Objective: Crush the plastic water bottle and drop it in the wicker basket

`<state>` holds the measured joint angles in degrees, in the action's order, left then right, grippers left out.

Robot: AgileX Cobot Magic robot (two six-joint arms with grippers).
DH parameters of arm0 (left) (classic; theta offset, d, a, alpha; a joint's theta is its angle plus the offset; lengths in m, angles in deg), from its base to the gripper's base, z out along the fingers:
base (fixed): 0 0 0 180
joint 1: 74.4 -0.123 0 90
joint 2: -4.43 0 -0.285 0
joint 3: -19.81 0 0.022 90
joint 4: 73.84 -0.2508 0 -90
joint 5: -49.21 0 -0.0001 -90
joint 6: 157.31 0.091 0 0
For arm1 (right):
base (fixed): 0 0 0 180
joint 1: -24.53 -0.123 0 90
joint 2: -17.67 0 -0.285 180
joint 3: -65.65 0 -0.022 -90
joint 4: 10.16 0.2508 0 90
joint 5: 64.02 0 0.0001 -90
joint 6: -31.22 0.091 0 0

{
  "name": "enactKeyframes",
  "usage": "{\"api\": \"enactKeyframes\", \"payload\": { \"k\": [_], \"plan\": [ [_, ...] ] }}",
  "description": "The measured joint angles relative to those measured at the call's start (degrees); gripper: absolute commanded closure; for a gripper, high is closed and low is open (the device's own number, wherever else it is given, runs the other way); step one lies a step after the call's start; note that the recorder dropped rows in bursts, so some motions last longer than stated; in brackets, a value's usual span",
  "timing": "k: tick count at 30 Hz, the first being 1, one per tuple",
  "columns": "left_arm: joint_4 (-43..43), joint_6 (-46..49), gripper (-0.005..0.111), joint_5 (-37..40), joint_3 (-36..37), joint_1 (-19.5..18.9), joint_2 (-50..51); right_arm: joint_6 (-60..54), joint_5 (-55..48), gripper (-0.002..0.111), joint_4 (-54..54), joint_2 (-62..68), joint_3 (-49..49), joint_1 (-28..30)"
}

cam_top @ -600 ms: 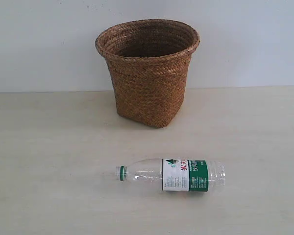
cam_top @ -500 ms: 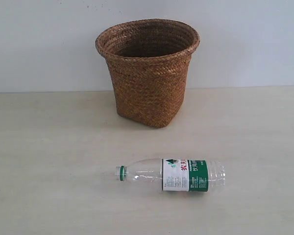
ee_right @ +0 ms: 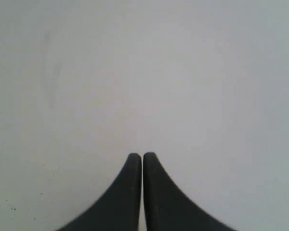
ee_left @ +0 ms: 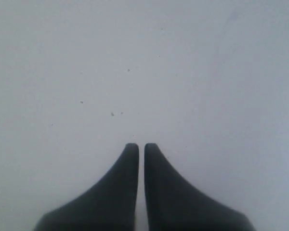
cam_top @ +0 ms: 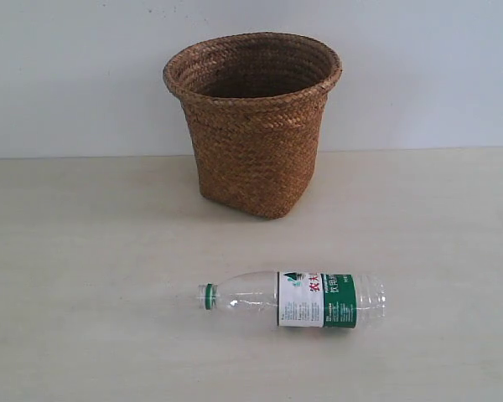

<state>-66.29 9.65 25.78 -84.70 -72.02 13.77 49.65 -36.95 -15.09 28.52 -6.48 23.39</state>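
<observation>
The plastic water bottle point(cam_top: 295, 299) lies on its side on the pale wooden table, green cap pointing left, label with red characters facing up. Behind it stands the brown wicker basket point(cam_top: 253, 122), upright and open at the top. Neither arm shows in the exterior view. My left gripper point(ee_left: 141, 145) is shut with nothing between its dark fingers, over a plain pale surface. My right gripper point(ee_right: 142, 155) is likewise shut and holds nothing. Bottle and basket do not appear in either wrist view.
The light wooden table point(cam_top: 84, 268) runs back to a plain pale wall point(cam_top: 67, 75). Nothing else stands on it besides the bottle and the basket.
</observation>
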Motion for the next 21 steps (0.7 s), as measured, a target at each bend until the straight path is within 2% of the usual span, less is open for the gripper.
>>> {"api": "enactKeyframes", "payload": {
  "k": [6, 14, 18, 21],
  "plan": [
    [-4.64, -1.43, 0.102, -1.50, -9.22, 0.00, 10.45, -0.47, -1.52, 0.108, -0.13, 12.60, 10.56, 0.00],
    [-11.38, -4.02, 0.102, -2.15, -23.09, 0.00, 33.04, -4.43, -2.01, 0.108, -0.56, 31.92, 21.57, 0.00],
    [-18.00, -6.38, 0.102, -1.58, -29.43, 0.00, 44.10, -4.96, -2.25, 0.108, -0.56, 39.21, 25.99, 0.00],
    [-24.61, -7.26, 0.102, 1.90, -34.45, 0.00, 51.79, -6.56, -3.12, 0.108, -0.56, 44.30, 28.71, 0.00]
  ]
}}
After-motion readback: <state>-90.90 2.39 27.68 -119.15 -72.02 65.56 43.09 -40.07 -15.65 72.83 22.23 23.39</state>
